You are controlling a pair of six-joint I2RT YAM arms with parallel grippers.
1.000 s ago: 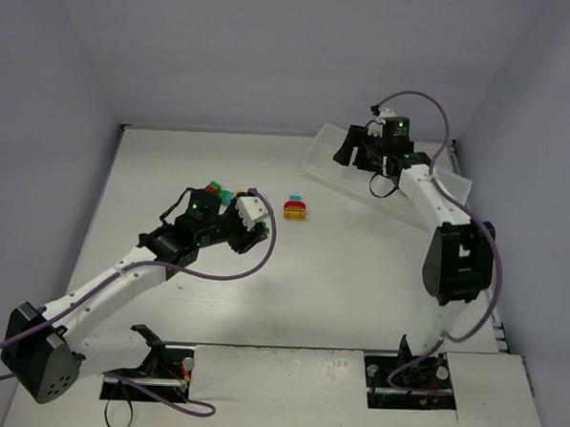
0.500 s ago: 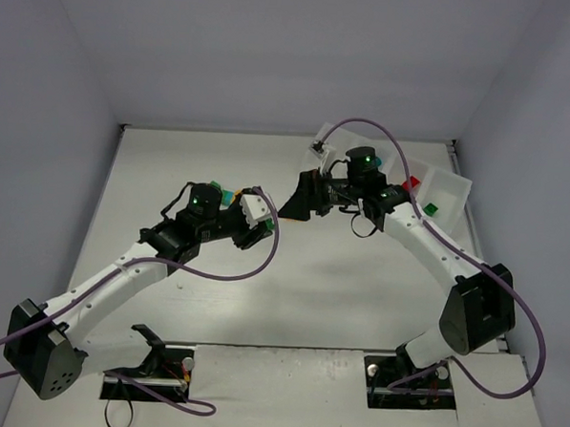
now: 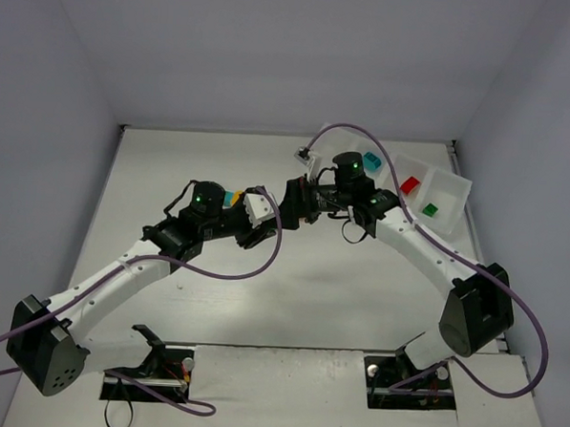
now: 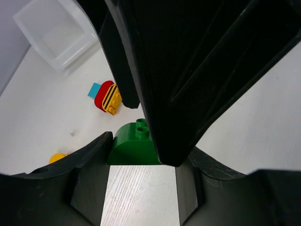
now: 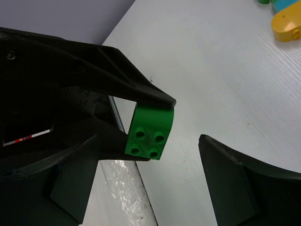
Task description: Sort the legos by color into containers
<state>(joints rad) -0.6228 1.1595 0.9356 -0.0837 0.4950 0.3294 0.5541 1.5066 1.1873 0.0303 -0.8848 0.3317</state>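
My left gripper [image 3: 263, 222] is shut on a green lego [image 5: 150, 129] with a rounded top and holds it above the table. The lego also shows in the left wrist view [image 4: 131, 143], at my left gripper's [image 4: 141, 149] tips. My right gripper [image 3: 291, 206] is open, with its jaws on either side of the green lego and not touching it [image 5: 150, 141]. The containers tray [image 3: 456, 181] lies at the back right and holds a teal lego [image 3: 372, 161], a red lego [image 3: 410, 184] and a green lego [image 3: 430, 210] in separate compartments.
A red and yellow stacked lego [image 4: 109, 98] and a teal piece [image 4: 95, 89] lie on the table below the grippers. A yellow lego [image 4: 57, 157] lies nearer. More teal and yellow legos [image 3: 233, 197] sit behind my left wrist. A tray corner [image 4: 61, 33] shows beyond.
My right arm has swung left from the tray to meet my left gripper at the table's middle. My left gripper has shifted slightly right with the green lego. The red and yellow lego is now covered in the top view.
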